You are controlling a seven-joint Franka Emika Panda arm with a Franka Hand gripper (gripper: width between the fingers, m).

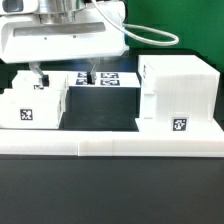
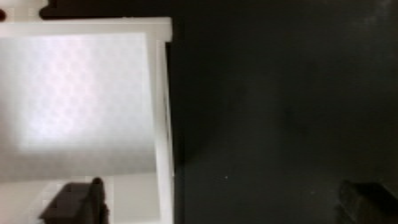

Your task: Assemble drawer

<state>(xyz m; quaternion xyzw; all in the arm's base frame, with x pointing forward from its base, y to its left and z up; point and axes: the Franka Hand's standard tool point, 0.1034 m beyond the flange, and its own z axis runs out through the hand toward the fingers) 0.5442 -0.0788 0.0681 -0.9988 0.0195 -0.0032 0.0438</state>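
A white drawer tray with a square tag stands at the exterior view's left. The large white cubic casing, also tagged, stands at the right. My gripper hangs just above the tray's right side, jaws wide apart. In the wrist view the gripper is open. One dark fingertip is over the tray's pale inside. The other is over the dark table outside it. The tray's side wall runs between them, untouched. A second tray is not in view.
The marker board lies flat on the table between tray and casing, behind the gripper. The long low white border wall runs along the front. A dark gap of table separates tray and casing.
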